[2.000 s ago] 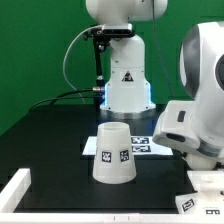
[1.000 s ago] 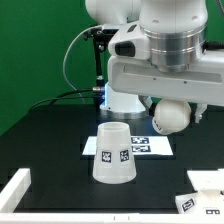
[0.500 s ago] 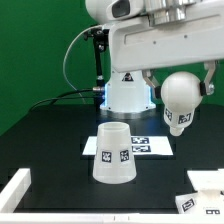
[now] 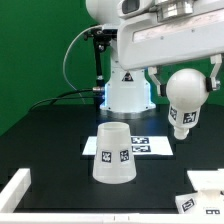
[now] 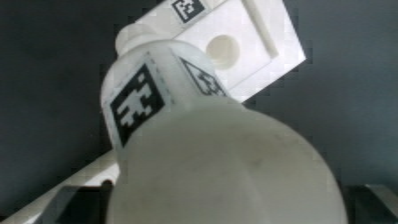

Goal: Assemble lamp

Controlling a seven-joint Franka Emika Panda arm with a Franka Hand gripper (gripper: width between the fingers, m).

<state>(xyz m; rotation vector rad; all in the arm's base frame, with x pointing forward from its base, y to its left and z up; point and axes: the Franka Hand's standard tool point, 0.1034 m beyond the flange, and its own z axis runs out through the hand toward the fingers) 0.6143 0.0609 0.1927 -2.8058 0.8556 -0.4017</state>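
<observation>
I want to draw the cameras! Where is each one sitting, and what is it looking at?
Exterior view: off the arm, facing the robot across the black table; shows the arm, gripper, shade.
Wrist view: on the wrist, looking along the bulb at the base; almost no robot shows.
Shared: bulb and base.

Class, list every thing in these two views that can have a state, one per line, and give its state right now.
gripper: shut on the bulb, high above the table.
bulb: held in the air, round head up, not yet in the base.
base: lying on the table, round socket empty.
shade: standing on the table, wide end down, nothing mounted in it.
</observation>
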